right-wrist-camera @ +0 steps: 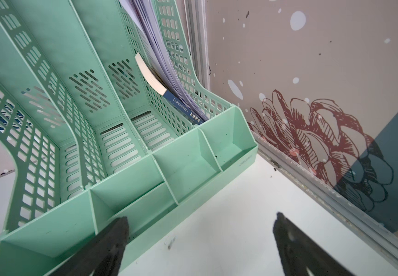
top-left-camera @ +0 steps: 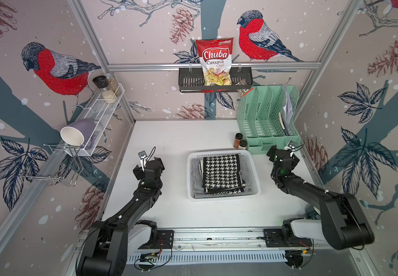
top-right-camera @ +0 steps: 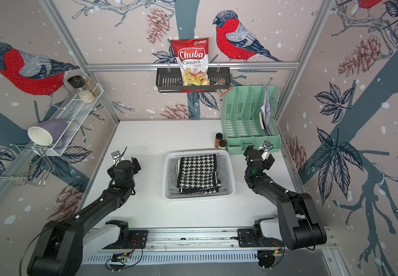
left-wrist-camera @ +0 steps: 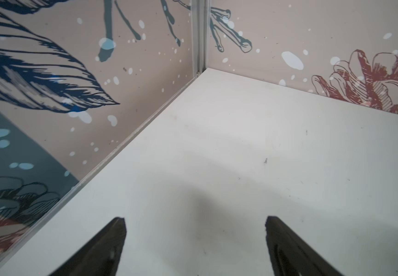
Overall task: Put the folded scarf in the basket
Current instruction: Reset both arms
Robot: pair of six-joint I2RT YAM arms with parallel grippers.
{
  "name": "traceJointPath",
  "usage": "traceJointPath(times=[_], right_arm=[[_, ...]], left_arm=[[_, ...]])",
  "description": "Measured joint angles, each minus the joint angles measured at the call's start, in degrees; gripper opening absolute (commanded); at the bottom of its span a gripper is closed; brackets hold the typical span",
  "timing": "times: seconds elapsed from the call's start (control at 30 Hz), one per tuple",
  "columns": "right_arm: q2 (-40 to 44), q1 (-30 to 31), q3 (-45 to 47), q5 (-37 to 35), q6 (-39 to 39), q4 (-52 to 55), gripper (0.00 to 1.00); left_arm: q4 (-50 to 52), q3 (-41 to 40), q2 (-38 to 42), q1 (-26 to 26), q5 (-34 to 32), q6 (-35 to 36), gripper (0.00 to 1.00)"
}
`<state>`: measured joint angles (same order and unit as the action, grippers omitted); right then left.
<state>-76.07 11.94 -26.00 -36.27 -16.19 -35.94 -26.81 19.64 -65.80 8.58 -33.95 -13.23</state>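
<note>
The folded scarf (top-left-camera: 221,173) (top-right-camera: 198,173), black-and-white houndstooth, lies flat inside the white basket (top-left-camera: 224,197) (top-right-camera: 199,197) on top of a grey cloth, mid-table in both top views. My left gripper (top-left-camera: 147,165) (left-wrist-camera: 195,222) hovers left of the basket, open and empty, facing the far-left corner of the table. My right gripper (top-left-camera: 282,153) (right-wrist-camera: 200,218) is right of the basket, open and empty, just in front of the green organiser. Neither gripper touches the scarf or the basket.
A mint-green file organiser (top-left-camera: 264,119) (right-wrist-camera: 121,148) with papers stands at the back right. Two spice jars (top-left-camera: 239,141) sit beside it. A black wall shelf (top-left-camera: 188,82) holds a chips bag. A white wire shelf (top-left-camera: 97,112) with a mug hangs on the left wall.
</note>
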Motion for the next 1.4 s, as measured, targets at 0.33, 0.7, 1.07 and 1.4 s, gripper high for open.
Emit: traceJointPath(times=[0.33,0.7,1.07,1.4], right_arm=[[-4.2,-0.31,0.72,3.32,7.28,-11.5,1.0],[-9.94,-2.69,7.54,11.63,9.9,-29.94,1.0],[1.38,3.28,8.28,2.51,13.22,-34.03,1.0],[-0.59,-3.89,10.14,3.72,13.64,-28.2,1.0]], left_arm=[[-22.08,0.48,-17.99,-1.66,2.82,7.65,0.94],[-32.57,-2.58,-19.71,-3.26,8.59,9.14,0.93],[-40.41,-5.9,-21.73,-4.5,14.51,10.25,0.95],[-40.61,-5.9,-21.7,-4.57,15.63,10.25,0.97]])
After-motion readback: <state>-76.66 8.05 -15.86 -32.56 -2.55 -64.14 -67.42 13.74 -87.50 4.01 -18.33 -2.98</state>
